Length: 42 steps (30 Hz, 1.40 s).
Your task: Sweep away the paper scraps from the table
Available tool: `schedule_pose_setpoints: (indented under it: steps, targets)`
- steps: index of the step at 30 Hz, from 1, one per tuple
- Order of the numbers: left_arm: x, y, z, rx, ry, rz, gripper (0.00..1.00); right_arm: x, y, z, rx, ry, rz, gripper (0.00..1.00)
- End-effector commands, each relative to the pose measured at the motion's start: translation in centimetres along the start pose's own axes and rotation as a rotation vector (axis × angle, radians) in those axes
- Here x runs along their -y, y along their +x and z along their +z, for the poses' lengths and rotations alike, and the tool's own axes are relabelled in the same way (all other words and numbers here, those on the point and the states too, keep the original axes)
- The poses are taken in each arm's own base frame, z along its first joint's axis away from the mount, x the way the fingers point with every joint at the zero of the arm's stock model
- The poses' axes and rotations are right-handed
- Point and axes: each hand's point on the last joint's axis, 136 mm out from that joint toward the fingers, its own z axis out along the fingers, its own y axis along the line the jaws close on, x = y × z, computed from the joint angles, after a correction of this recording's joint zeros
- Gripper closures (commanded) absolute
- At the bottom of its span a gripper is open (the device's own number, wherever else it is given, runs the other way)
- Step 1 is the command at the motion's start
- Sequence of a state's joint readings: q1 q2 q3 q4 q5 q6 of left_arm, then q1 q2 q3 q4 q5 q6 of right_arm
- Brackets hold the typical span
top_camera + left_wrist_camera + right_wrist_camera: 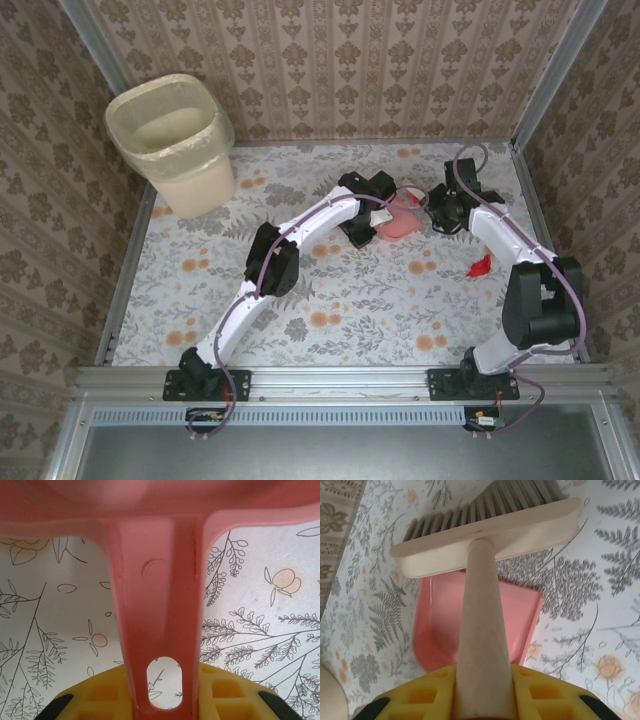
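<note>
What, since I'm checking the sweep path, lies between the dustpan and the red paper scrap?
Just bare table: the top view shows the stretch from the dustpan to the red paper scrap free of other things.

The pink plastic dustpan (402,218) has its handle clamped between the yellow pads of the left end effector (162,702), with the pan extending ahead of it and an oval hang-hole at the handle end. The cream brush (487,545) has grey bristles. Its handle is gripped by the right end effector (482,697), with the head ahead of it and over the dustpan. A cream waste bin (175,140) with a liner stands well apart, far left of the left end effector. Brown damask walls (350,60) enclose the workspace.
</note>
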<state>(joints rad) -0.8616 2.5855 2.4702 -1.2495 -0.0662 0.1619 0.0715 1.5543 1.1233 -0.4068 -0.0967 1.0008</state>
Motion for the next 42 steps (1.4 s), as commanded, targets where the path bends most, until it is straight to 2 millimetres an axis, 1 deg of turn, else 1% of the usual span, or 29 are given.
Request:
schedule_pose_setpoints:
  steps: [1, 6, 11, 14, 20, 26, 29, 34, 37, 38, 40, 42]
  targets:
    - [-0.2, -0.3, -1.4, 0.029, 0.022, -0.012, 0.87, -0.2, 2.1, -0.9, -0.056, -0.029, 0.039, 1.00]
    - [-0.4, -0.4, -1.8, 0.043, 0.033, -0.030, 0.78, -0.3, 3.4, -1.6, -0.081, -0.055, 0.038, 1.00]
    - [-0.7, -0.7, -2.5, 0.066, 0.063, -0.065, 0.73, 0.0, 4.1, -2.1, -0.093, -0.067, 0.051, 1.00]
    - [-1.1, -0.7, -2.7, 0.077, 0.084, -0.097, 0.71, 0.3, 4.1, -2.3, -0.086, -0.063, 0.051, 1.00]
    - [-1.9, -0.7, -2.9, 0.089, 0.110, -0.149, 0.66, -0.1, 4.0, -2.5, -0.087, -0.080, 0.049, 1.00]
    - [-1.7, -0.8, -3.1, 0.096, 0.118, -0.147, 0.62, -0.7, 4.2, -2.7, -0.102, -0.106, 0.054, 1.00]
    - [-1.5, -0.9, -3.5, 0.111, 0.121, -0.139, 0.58, -0.9, 4.2, -2.9, -0.101, -0.115, 0.054, 1.00]
    - [-0.8, -0.8, -4.2, 0.174, 0.103, -0.062, 0.51, -0.8, 4.1, -2.9, -0.096, -0.114, 0.038, 1.00]
    - [-1.3, -0.7, -4.7, 0.236, 0.067, -0.048, 0.47, -0.6, 4.0, -2.9, -0.087, -0.104, 0.016, 1.00]
    - [-1.5, -0.6, -4.7, 0.252, 0.063, -0.050, 0.47, -0.9, 3.8, -3.7, -0.072, -0.125, 0.006, 1.00]
    - [-1.7, -0.3, -4.7, 0.275, 0.064, -0.056, 0.46, -1.0, 3.7, -3.8, -0.066, -0.128, -0.005, 1.00]
    - [-2.1, 0.0, -4.3, 0.309, 0.046, -0.069, 0.47, -1.1, 3.7, -3.8, -0.065, -0.134, -0.021, 1.00]
